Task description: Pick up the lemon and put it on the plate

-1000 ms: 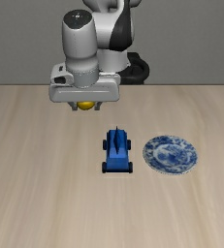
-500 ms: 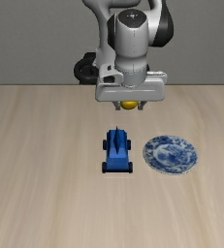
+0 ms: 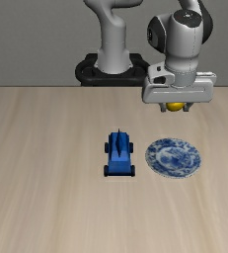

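Note:
A yellow lemon (image 3: 174, 104) peeks out beneath my gripper (image 3: 175, 105), held above the table with the fingers shut on it. Most of the lemon is hidden by the gripper's grey body. The blue-and-white patterned plate (image 3: 173, 157) lies on the wooden table, below the gripper in the exterior view and a little toward the front. The lemon hangs over the plate's far edge, well apart from it.
A blue toy car (image 3: 119, 155) stands on the table just to the exterior view's left of the plate. The robot's black base (image 3: 111, 71) sits at the far side of the wooden table (image 3: 37, 168).
My gripper has carried the lemon across from the exterior view's left to its right, passing over the toy car and arriving above the plate's far side. The car and plate have not moved.

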{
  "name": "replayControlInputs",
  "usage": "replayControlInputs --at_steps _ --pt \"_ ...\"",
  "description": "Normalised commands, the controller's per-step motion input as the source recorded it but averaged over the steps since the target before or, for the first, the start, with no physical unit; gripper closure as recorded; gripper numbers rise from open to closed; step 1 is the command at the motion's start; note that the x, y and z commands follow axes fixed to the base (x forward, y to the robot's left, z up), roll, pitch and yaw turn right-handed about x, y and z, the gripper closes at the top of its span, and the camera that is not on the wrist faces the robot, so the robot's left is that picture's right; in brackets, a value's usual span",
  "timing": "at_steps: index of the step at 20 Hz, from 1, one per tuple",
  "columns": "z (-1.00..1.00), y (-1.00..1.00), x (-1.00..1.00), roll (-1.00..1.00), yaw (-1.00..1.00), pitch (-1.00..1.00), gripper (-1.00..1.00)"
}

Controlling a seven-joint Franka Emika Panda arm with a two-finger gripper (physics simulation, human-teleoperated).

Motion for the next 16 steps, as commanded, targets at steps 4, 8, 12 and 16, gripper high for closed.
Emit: replayControlInputs --at_steps 4,8,12,16 --pt "0.00 0.00 1.00 0.00 0.00 0.00 1.00" --pt "-1.00 0.00 0.00 0.00 0.00 0.00 1.00" --pt "-1.00 0.00 0.00 0.00 0.00 0.00 1.00" --pt "-0.25 0.00 0.00 0.00 0.00 0.00 -1.00"
